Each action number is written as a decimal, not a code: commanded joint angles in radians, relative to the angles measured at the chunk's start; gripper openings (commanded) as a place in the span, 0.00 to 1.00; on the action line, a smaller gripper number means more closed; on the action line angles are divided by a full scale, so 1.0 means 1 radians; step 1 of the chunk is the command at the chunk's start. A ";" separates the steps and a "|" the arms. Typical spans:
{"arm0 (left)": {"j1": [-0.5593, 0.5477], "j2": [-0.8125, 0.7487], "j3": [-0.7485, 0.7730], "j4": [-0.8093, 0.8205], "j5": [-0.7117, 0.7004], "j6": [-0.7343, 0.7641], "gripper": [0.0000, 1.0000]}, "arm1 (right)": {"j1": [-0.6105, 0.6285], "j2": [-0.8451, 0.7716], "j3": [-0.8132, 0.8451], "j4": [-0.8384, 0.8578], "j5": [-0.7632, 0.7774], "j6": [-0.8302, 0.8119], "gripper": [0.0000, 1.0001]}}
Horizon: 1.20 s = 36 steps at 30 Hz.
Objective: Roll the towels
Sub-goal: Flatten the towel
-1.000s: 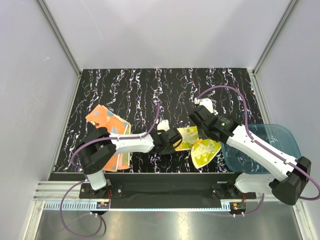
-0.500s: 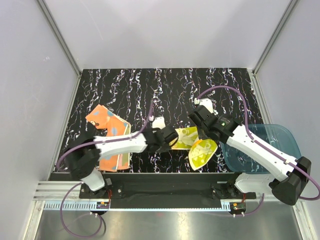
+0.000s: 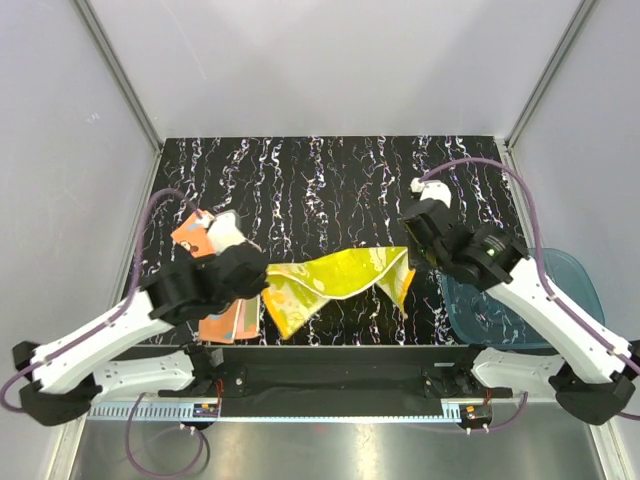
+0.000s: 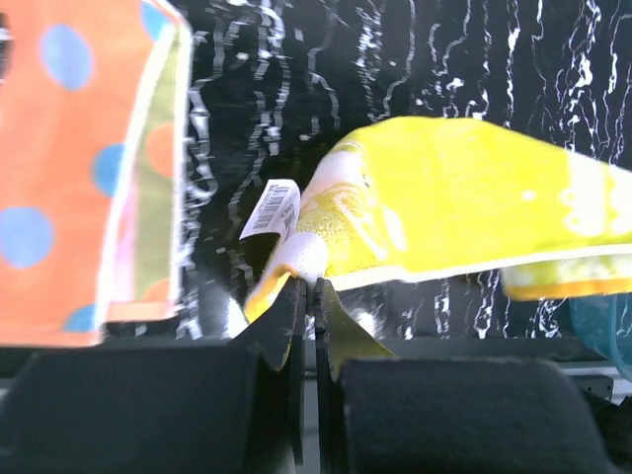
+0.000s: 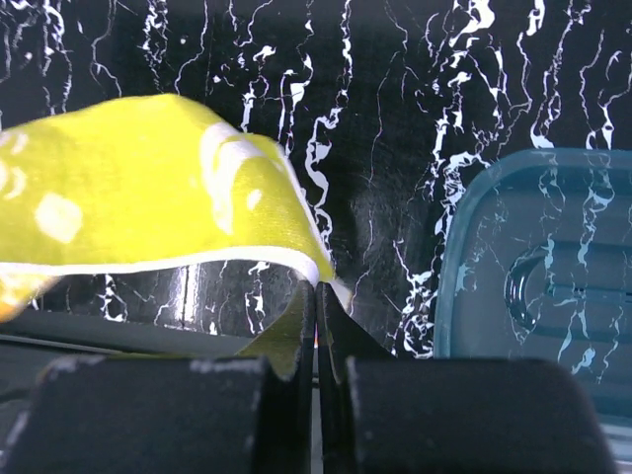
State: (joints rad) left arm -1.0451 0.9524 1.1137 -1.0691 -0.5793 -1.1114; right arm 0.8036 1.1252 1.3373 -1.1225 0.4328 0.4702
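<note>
The yellow towel [image 3: 335, 277] hangs stretched between both grippers above the black marbled table [image 3: 330, 180]. My left gripper [image 3: 262, 285] is shut on its left corner, where a white tag [image 4: 270, 209] sticks out. My right gripper [image 3: 408, 255] is shut on the right corner [image 5: 314, 267]. The towel's near edge sags toward the table front. The orange towel with blue dots [image 3: 198, 234] lies flat at the left, partly under my left arm, and fills the left of the left wrist view [image 4: 79, 168].
A translucent blue tray [image 3: 575, 285] stands at the right edge of the table, close beside my right arm [image 5: 533, 276]. White walls enclose the table on three sides. The arm bases sit along the near rail.
Both arms have pulled apart, left arm back to the left and right arm to the right. The yellow towel, bunched a second ago, is now spread out between them. The left gripper shut.
</note>
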 commanded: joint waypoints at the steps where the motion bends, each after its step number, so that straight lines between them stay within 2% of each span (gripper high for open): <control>1: 0.002 -0.116 0.055 -0.184 -0.057 -0.005 0.00 | -0.009 -0.068 0.049 -0.071 0.026 0.050 0.00; 5: 0.002 -0.162 0.080 -0.248 -0.047 0.030 0.00 | -0.009 -0.126 0.028 -0.088 0.050 0.073 0.00; 10: 0.003 -0.147 0.124 -0.258 -0.063 0.070 0.00 | -0.015 -0.053 0.046 -0.138 0.228 0.076 0.00; 13: 0.048 -0.107 0.158 -0.198 -0.074 0.152 0.00 | -0.116 0.016 0.046 -0.079 0.203 -0.005 0.00; 14: 0.075 -0.092 0.167 -0.177 -0.044 0.215 0.00 | -0.160 0.028 0.040 -0.019 0.172 -0.025 0.00; 16: 0.202 -0.043 0.169 -0.081 0.031 0.303 0.00 | -0.268 0.076 0.028 0.030 0.068 -0.071 0.00; 17: 0.317 -0.029 0.160 -0.039 0.139 0.384 0.00 | -0.299 0.093 0.025 0.076 0.017 -0.082 0.00; 20: 0.503 0.041 0.111 0.102 0.341 0.491 0.00 | -0.374 0.192 0.025 0.156 -0.041 -0.128 0.00; 25: 0.635 0.284 0.101 0.263 0.499 0.550 0.00 | -0.441 0.427 0.089 0.254 -0.130 -0.171 0.00; 29: 0.741 0.483 0.150 0.356 0.604 0.562 0.00 | -0.495 0.623 0.189 0.282 -0.157 -0.193 0.00; 32: 0.790 0.665 0.223 0.400 0.639 0.564 0.00 | -0.527 0.767 0.302 0.270 -0.190 -0.208 0.00; 36: 0.824 0.830 0.345 0.420 0.671 0.567 0.00 | -0.541 0.973 0.529 0.216 -0.180 -0.245 0.00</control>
State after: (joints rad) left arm -0.2474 1.7390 1.3510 -0.7341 0.0139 -0.5713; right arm 0.2722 2.0312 1.7256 -0.9035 0.2668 0.2737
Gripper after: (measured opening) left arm 0.025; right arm 0.011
